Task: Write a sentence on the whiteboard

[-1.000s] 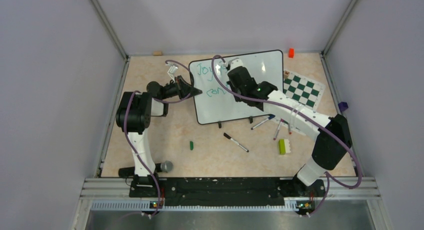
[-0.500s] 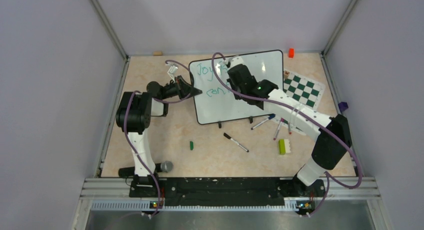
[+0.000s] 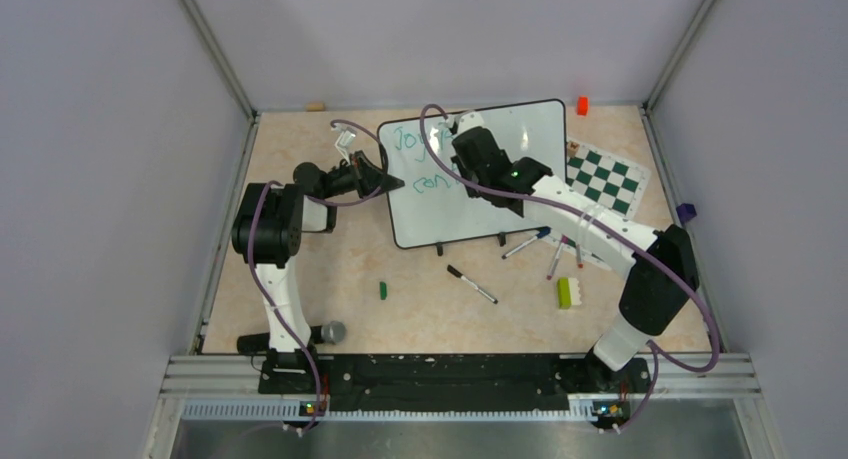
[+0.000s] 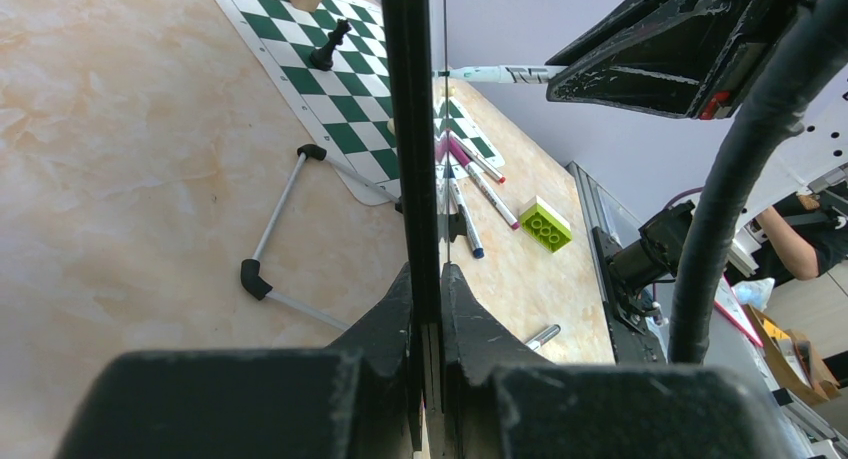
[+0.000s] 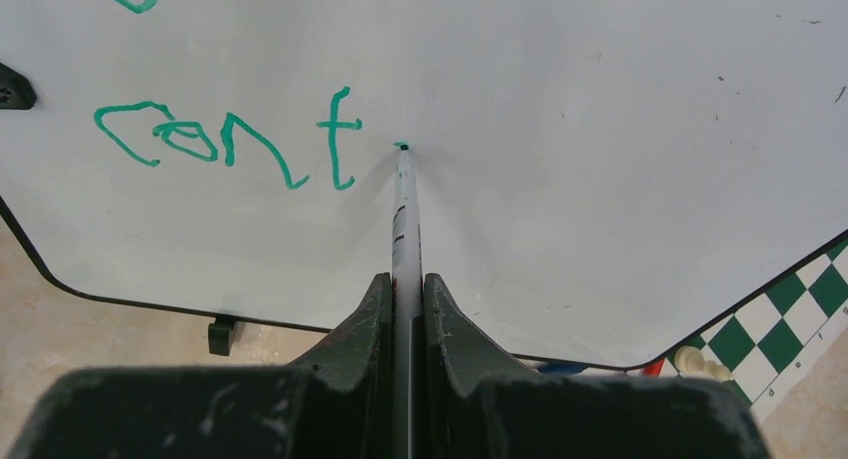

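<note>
Whiteboard (image 3: 450, 219) standing on the worktop (image 3: 330, 269), left edge pinched in the closed left gripper (image 4: 425, 279). Right gripper (image 5: 405, 279) clamped tight on a marker (image 5: 404, 209) — tip touching the board straight ahead of it, just right of the unfinished sentence's (image 5: 338, 129) green "cont".

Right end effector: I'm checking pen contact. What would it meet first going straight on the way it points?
The whiteboard: the marker clamped in the right end effector has its tip at the surface, right of the green "cont". Contact looks likely, not certain.
</note>
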`<state>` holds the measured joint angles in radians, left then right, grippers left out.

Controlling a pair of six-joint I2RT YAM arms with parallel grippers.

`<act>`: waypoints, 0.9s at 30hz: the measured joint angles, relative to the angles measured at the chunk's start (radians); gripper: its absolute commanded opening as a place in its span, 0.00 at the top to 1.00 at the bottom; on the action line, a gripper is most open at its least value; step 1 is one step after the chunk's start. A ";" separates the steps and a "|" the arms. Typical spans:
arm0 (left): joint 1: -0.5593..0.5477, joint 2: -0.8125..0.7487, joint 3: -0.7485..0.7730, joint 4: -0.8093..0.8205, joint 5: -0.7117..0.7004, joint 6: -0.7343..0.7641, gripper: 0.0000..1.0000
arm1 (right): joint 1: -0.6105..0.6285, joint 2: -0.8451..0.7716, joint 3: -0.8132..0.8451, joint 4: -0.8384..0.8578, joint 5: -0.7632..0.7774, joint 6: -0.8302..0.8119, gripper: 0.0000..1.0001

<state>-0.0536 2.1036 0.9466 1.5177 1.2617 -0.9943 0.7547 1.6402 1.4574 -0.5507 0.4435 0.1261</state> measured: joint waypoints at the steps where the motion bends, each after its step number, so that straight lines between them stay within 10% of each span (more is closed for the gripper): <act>1: 0.000 0.000 0.000 0.000 0.000 0.000 1.00 | 0.000 0.002 0.003 -0.001 0.000 -0.001 1.00; 27: 0.000 0.000 0.000 -0.001 -0.002 0.000 1.00 | 0.000 0.005 -0.006 -0.024 -0.061 0.000 1.00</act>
<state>-0.0536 2.1036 0.9466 1.5166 1.2602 -0.9947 0.7551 1.6447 1.4509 -0.5751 0.3824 0.1257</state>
